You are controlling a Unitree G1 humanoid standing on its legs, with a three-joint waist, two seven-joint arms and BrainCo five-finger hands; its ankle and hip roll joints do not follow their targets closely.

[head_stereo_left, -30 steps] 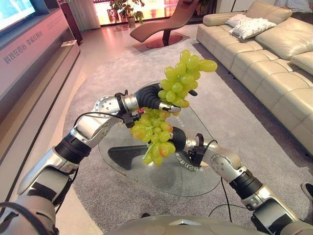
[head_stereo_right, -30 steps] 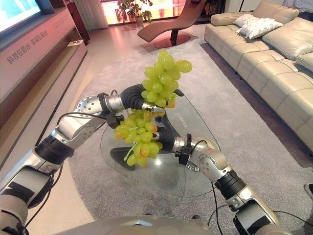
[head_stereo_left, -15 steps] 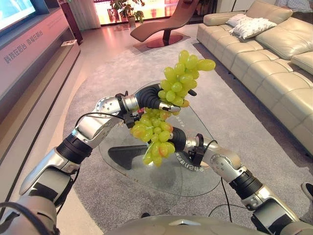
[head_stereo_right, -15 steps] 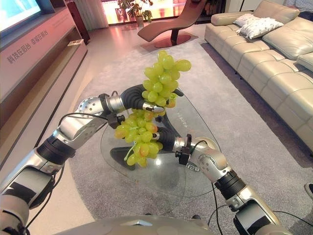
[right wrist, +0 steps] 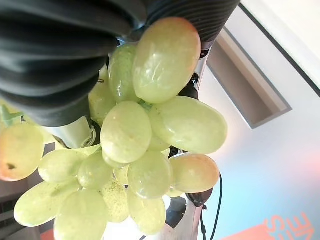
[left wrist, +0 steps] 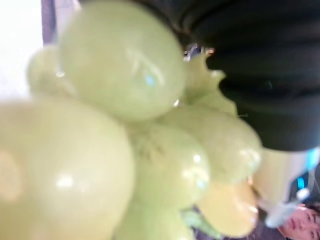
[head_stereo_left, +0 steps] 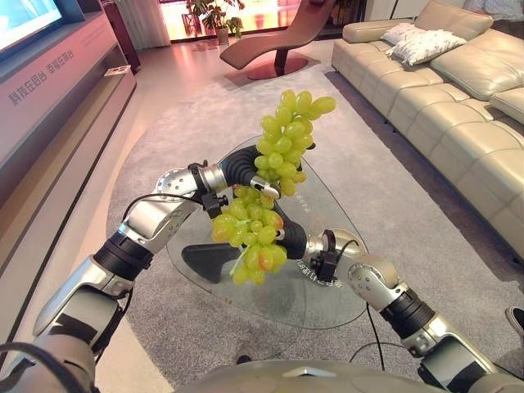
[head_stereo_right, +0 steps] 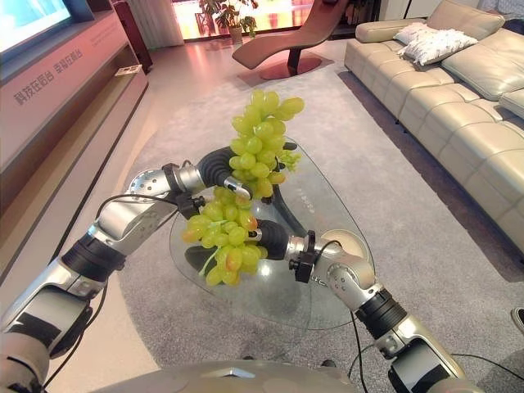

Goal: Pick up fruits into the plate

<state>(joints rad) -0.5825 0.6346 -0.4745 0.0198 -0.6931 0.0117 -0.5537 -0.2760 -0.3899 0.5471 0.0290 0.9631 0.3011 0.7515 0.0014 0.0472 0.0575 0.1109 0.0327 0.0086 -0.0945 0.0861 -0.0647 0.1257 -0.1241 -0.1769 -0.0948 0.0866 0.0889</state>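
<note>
We are holding two bunches of green grapes above the clear glass coffee table [head_stereo_left: 327, 303]: our left hand [head_stereo_left: 246, 166] is gripping the raised upper bunch [head_stereo_left: 286, 135], our right hand [head_stereo_left: 288, 237] is clutching the lower hanging bunch [head_stereo_left: 250, 237], the bunches nearly touching.

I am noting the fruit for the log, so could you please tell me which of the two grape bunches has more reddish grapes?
The lower bunch, at the right hand, has more reddish grapes. The upper bunch, at the left hand, is almost all green.
</note>
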